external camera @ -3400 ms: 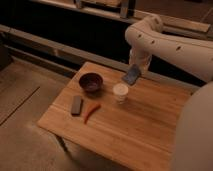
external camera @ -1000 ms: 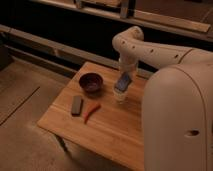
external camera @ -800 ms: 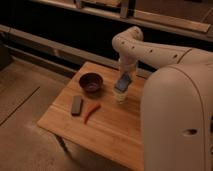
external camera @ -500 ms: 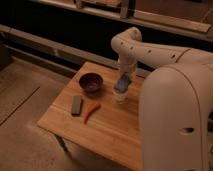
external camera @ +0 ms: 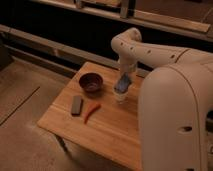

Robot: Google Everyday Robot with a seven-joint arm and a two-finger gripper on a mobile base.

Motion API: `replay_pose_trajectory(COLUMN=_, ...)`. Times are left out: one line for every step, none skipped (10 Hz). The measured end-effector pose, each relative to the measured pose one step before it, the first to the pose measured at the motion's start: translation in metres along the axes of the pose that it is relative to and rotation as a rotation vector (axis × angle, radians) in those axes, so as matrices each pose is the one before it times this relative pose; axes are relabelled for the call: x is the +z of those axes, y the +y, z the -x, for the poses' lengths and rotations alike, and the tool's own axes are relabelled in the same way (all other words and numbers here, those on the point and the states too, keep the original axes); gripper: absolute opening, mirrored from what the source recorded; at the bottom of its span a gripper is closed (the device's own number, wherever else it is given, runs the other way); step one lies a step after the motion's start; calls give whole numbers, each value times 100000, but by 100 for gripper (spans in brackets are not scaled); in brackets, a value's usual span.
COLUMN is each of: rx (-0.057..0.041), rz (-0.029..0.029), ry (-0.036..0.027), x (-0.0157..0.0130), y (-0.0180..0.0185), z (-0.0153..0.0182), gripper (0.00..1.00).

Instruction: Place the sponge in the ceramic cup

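**Operator:** Where do things stand?

**Spotter:** Your gripper (external camera: 123, 75) hangs straight over the ceramic cup (external camera: 120, 96), which stands upright on the tabletop (external camera: 110, 132) just to the right of the brown bowl (external camera: 91, 82). The sponge (external camera: 122, 83) is on end below the gripper, with its lower edge at the cup's mouth. I can't tell whether the gripper is clamped on the sponge or has let go of it, and I can't tell how far the sponge reaches inside.

**Operator:** What should worry me?

**Spotter:** Mostly the fit. The cup is narrow and the sponge looks about as long as the cup is tall. If a corner is sitting on the rim when the sponge comes free, it could tip out onto the tabletop. The cup is also small and light. If you push down or drift sideways while the sponge is wedged in the mouth, you could knock it over or shove it into the bowl. And if the sponge clings to the gripper when you lift, it may drag the cup up with it. The grey block (external camera: 76, 105) and the orange piece (external camera: 91, 111) are well clear.
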Motion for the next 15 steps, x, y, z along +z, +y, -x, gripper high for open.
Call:
replay_pose_trajectory(rx=-30, rz=-16, ry=-30, x=1, y=72, z=11, gripper=0)
replay_pose_trajectory(rx=-97, rz=-85, ry=-34, x=7, y=78, z=-2, gripper=0)
replay_pose_trajectory(rx=-109, rz=-214, ry=54, x=94, y=15, z=-33, gripper=0)
replay_pose_trajectory(rx=-37, rz=-233, ry=37, x=27, y=-33, z=-9, gripper=0)
replay_pose_trajectory(rx=-75, rz=-461, ry=164, x=153, y=-68, z=-56, gripper=0)
replay_pose_trajectory(rx=-31, rz=-352, ry=80, x=73, y=-57, z=-22, gripper=0)
replay_pose_trajectory(rx=-59, rz=-435, ry=85, x=158, y=-43, z=-18, gripper=0)
replay_pose_trajectory(rx=-58, rz=-262, ry=15, x=44, y=11, z=-6, gripper=0)
replay_pose_trajectory(rx=-53, rz=-255, ry=21, x=41, y=13, z=-5, gripper=0)
replay_pose_trajectory(rx=-23, rz=-178, ry=19, x=16, y=5, z=-1, gripper=0)
replay_pose_trajectory(rx=39, rz=-98, ry=43, x=8, y=-7, z=6, gripper=0)
replay_pose_trajectory(rx=81, rz=-15, ry=64, x=5, y=6, z=10, gripper=0)
replay_pose_trajectory(rx=81, rz=36, ry=57, x=-8, y=10, z=8, gripper=0)
replay_pose_trajectory(rx=115, rz=2, ry=94, x=29, y=2, z=14, gripper=0)
replay_pose_trajectory(rx=104, rz=127, ry=102, x=-15, y=44, z=0, gripper=2)
